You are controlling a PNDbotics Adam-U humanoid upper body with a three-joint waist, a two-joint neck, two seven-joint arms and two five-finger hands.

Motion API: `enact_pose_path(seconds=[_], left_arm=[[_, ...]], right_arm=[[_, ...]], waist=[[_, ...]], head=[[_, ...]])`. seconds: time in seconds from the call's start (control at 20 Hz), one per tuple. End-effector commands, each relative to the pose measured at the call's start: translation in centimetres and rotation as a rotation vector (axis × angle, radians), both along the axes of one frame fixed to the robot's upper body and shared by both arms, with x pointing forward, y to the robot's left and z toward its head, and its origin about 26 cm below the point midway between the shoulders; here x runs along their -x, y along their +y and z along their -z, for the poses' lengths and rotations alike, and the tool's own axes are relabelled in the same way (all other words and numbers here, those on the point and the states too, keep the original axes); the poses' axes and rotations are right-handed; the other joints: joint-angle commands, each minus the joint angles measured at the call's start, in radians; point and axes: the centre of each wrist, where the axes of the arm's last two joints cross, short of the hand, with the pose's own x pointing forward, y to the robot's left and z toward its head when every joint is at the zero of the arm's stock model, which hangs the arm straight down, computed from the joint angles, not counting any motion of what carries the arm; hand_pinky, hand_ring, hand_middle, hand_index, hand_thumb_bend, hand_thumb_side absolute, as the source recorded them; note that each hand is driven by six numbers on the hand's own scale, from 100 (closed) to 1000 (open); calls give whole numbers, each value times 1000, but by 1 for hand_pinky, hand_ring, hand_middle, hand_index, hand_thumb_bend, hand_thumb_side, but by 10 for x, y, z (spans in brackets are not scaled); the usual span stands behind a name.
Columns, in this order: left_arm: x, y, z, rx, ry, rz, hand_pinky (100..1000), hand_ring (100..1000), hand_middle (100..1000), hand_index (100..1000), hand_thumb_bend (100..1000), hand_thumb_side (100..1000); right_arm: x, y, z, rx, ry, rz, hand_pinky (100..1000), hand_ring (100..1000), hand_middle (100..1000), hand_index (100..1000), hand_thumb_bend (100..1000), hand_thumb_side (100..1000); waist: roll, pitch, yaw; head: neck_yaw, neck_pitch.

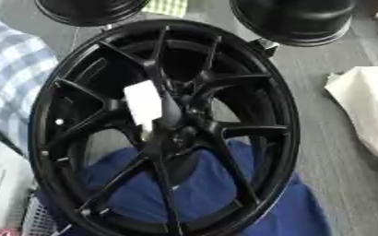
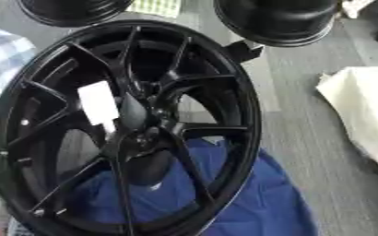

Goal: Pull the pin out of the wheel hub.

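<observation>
Bright, even light; both views soft and blurred, glare on the wheel hub (image 1: 164, 129).

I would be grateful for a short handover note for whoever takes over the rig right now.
Hands: neither robot hand shows in either eye view.
Things: the black wheel fills the middle of the view, over a blue cloth. A white rectangular piece sits by the hub, near the spokes; I cannot tell whether it is the pin.
Done: nothing that can be confirmed; no hand is at the hub.
Left: find the pin at the hub, bring a hand in, grasp it and pull it out.
</observation>
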Motion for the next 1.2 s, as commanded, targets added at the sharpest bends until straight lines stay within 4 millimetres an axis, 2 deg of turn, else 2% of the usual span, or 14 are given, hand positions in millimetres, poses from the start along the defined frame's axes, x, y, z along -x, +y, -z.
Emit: enact_pose_path(seconds=[0.05,0.25,0.35,0.5,0.55,0.6,0.65,0.75,0.8,0.9,1.05,1.2], left_arm=[[3,2,-8,-17,-25,-9,802,778,731,775,566,462],[3,2,-9,-14,-38,-18,801,774,725,773,569,457],[3,1,-9,-14,-37,-14,800,774,725,772,568,456],[2,0,-10,-16,-36,-10,800,774,725,772,570,456],[2,0,-10,-16,-36,-9,800,774,725,772,570,456],[2,0,-10,-16,-36,-8,800,774,725,772,568,456],[2,0,-10,-15,-36,-7,800,774,725,772,568,456],[2,-1,-10,-13,-37,-1,800,774,724,770,595,450],[1,-2,-11,-14,-38,4,800,774,724,770,567,455],[1,-4,-13,-20,-43,13,800,775,724,770,568,456],[0,-6,-15,-30,-50,27,800,775,725,770,569,456],[-1,-7,-15,-34,-51,36,800,775,725,771,572,456]], right_arm=[[5,-22,-2,77,13,84,1000,974,879,945,201,499],[6,-25,1,45,-16,94,992,952,865,931,114,589],[7,-19,-4,34,-68,92,987,945,863,928,133,571],[6,-10,-11,18,-106,107,999,962,893,941,259,438],[6,-8,-13,15,-111,113,999,960,891,939,262,433],[5,-4,-15,9,-122,108,979,913,823,899,251,417],[5,1,-17,0,-134,95,977,909,812,893,247,415],[5,22,-25,-14,-192,3,951,841,725,844,182,360],[6,37,-29,-18,-226,-75,947,824,699,824,147,355],[11,69,-36,-33,-269,-246,942,804,667,797,100,346],[22,115,-45,-48,-280,-494,946,789,642,778,100,340],[31,143,-52,-56,-277,-637,944,779,622,766,100,322]], waist=[[-1,-15,1],[-1,-11,2],[-3,-8,3],[-5,-2,5],[-5,-1,6],[-6,1,8],[-7,2,9],[-6,5,12],[-5,6,15],[-2,6,19],[2,5,24],[4,5,26]], head=[[-11,1],[-23,6],[-27,8],[-31,4],[-32,2],[-33,-1],[-35,-3],[-38,-10],[-38,-11],[-38,-13],[-35,-9],[-38,-16]])
